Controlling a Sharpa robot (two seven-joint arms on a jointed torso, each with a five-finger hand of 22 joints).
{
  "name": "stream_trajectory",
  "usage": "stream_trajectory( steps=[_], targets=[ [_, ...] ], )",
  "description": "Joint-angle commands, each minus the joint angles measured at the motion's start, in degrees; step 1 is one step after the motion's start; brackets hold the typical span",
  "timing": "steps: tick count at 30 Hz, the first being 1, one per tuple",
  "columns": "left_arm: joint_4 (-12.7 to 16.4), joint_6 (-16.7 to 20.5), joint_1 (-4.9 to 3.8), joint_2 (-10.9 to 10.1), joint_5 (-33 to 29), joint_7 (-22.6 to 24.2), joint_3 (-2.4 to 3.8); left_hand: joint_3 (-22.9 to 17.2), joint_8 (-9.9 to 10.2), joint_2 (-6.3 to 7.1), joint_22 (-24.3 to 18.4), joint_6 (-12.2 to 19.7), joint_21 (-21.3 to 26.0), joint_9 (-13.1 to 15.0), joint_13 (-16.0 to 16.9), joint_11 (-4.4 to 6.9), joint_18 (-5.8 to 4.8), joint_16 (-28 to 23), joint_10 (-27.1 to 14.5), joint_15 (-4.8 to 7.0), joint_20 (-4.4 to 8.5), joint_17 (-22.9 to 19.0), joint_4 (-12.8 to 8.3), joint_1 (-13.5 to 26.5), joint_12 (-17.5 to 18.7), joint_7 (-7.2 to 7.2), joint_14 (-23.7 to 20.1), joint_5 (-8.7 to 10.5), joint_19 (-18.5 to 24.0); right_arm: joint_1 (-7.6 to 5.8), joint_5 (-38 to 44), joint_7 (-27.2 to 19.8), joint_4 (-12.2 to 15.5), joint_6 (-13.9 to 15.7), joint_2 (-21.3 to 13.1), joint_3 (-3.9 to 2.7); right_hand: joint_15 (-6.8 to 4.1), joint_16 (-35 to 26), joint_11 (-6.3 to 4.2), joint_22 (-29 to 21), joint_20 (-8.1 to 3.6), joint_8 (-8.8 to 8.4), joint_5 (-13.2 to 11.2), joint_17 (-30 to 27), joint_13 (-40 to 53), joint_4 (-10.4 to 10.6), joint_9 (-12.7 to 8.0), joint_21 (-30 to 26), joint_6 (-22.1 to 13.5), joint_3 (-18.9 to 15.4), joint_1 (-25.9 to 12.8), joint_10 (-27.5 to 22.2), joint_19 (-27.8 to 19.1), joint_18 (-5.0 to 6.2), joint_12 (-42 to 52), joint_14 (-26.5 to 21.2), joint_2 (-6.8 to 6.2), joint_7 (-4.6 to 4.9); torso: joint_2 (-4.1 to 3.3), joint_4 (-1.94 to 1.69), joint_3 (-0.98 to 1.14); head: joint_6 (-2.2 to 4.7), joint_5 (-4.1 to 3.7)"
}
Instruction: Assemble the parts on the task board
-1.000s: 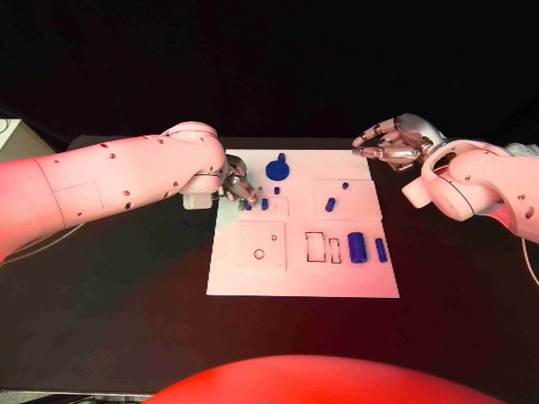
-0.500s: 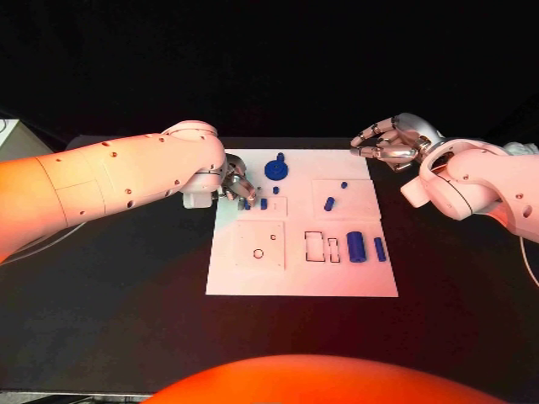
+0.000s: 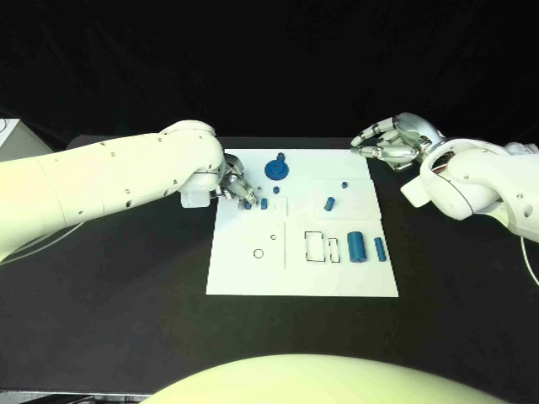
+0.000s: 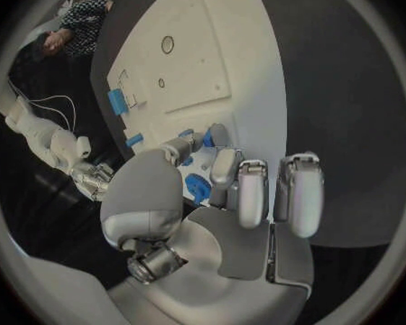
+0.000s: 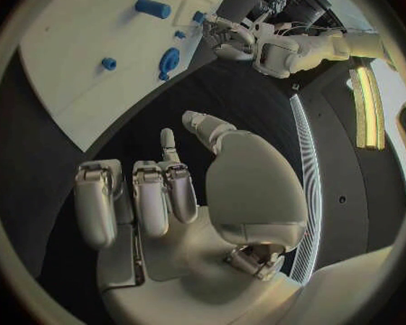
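The left hand [image 3: 236, 190] stayed low over the upper left part of the task board [image 3: 304, 282], its fingertips crowded round a small blue part [image 3: 247, 203]; over the last second neither the hand nor the parts near it had visibly shifted. Whether it actually pinched that part could not be told: the head view hid the contact behind the fingers, and the left wrist view showed blue pieces [image 4: 199, 188] close under the curled fingers [image 4: 253, 193] without a clear grip. The right hand [image 3: 389, 143] also kept its place, raised off the far right corner of the board above the black tabletop [image 3: 124, 278], fingers loosely curled and holding nothing.

On the board lay a round blue part [image 3: 275, 170] near the far edge, a short peg [image 3: 329, 203] toward the middle, and two larger cylinders [image 3: 357, 246] by the rectangular slots. So little movement suggested a fine seating or grasping step in hand, with most of the assembly not yet done.
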State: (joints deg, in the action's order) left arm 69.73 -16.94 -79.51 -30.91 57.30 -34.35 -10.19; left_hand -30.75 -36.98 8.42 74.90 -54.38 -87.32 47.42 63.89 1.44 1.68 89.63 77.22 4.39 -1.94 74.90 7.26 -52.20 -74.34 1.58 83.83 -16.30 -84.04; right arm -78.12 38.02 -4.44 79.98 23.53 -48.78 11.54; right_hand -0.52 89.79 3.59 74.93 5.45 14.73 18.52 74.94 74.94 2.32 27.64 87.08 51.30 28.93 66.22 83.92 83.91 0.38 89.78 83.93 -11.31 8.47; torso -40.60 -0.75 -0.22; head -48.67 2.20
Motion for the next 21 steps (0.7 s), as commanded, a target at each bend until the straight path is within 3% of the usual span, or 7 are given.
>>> stream_trajectory(
  steps=[1, 14, 17, 21],
  targets=[
    [-0.34, -0.62, 0.73, -0.21, 1.12, -0.91, -0.54, 1.75, 0.23, 0.72, 11.13, -0.10, 0.09, -0.23, 0.13, 0.21, -0.58, 0.37, -0.10, 0.32, 0.22, 15.10, 1.25, -0.23, -0.01, 0.58, 6.17, 2.29, -3.24, 0.02, 0.13, -0.50, 0.03, -0.79, -0.01, -0.01, 0.26, 0.21, 0.21, 13.21, 0.22, -0.25, 0.14, 15.06, 15.06, 0.22, 0.05, -0.35, 0.18, 0.04, 0.03, 6.08, 4.58, 0.45, 0.22, 6.07, -0.24, 0.11, -0.02, 0.05, -0.02, 0.08, 0.11],
    [0.49, 3.04, 0.76, -1.37, 1.04, 0.42, -0.48, 5.47, 0.02, 1.17, 11.31, -0.31, 0.01, -0.56, 0.43, 0.23, -0.62, 0.37, 0.05, 0.36, 0.24, 15.10, 5.42, -0.92, -0.08, 0.54, 6.17, 4.14, -3.37, 0.04, 0.11, -0.56, -0.07, -0.87, 0.00, -0.01, 0.26, 0.21, 0.21, 13.21, 0.22, -0.25, 0.14, 15.06, 15.06, 0.22, 0.05, -0.35, 0.18, 0.04, 0.03, 6.08, 4.58, 0.45, 0.22, 6.07, -0.24, 0.11, -0.07, 0.08, -0.01, 0.27, 0.14],
    [0.81, 4.15, 0.76, -1.72, 0.91, 0.83, -0.45, 7.12, -0.12, 1.53, 11.25, -0.22, 0.07, -0.64, 0.34, 0.25, -0.60, 0.37, -0.04, 0.38, 0.27, 15.10, 7.20, -1.62, 0.05, 0.52, 6.17, 7.24, -3.32, 0.06, 0.11, -0.58, -0.12, -0.87, 0.01, -0.01, 0.26, 0.21, 0.21, 13.21, 0.22, -0.25, 0.14, 15.06, 15.06, 0.22, 0.05, -0.35, 0.18, 0.04, 0.03, 6.08, 4.58, 0.45, 0.22, 6.07, -0.24, 0.11, -0.02, 0.08, -0.01, 0.20, 0.17],
    [1.50, 6.18, 0.77, -2.52, 0.49, 1.64, -0.13, 7.82, -0.20, 1.49, 11.21, -0.16, 0.11, -0.68, 0.21, 0.25, -0.59, 0.37, -0.13, 0.39, 0.28, 15.10, 8.24, -1.91, 0.16, 0.53, 6.17, 7.60, -3.29, 0.12, 0.09, -0.62, -0.23, -0.85, 0.03, -0.01, 0.26, 0.21, 0.21, 13.21, 0.22, -0.25, 0.14, 15.06, 15.06, 0.22, 0.05, -0.35, 0.18, 0.04, 0.03, 6.08, 4.58, 0.45, 0.22, 6.07, -0.24, 0.11, 0.00, 0.07, -0.01, 0.26, 0.11]
  ],
)
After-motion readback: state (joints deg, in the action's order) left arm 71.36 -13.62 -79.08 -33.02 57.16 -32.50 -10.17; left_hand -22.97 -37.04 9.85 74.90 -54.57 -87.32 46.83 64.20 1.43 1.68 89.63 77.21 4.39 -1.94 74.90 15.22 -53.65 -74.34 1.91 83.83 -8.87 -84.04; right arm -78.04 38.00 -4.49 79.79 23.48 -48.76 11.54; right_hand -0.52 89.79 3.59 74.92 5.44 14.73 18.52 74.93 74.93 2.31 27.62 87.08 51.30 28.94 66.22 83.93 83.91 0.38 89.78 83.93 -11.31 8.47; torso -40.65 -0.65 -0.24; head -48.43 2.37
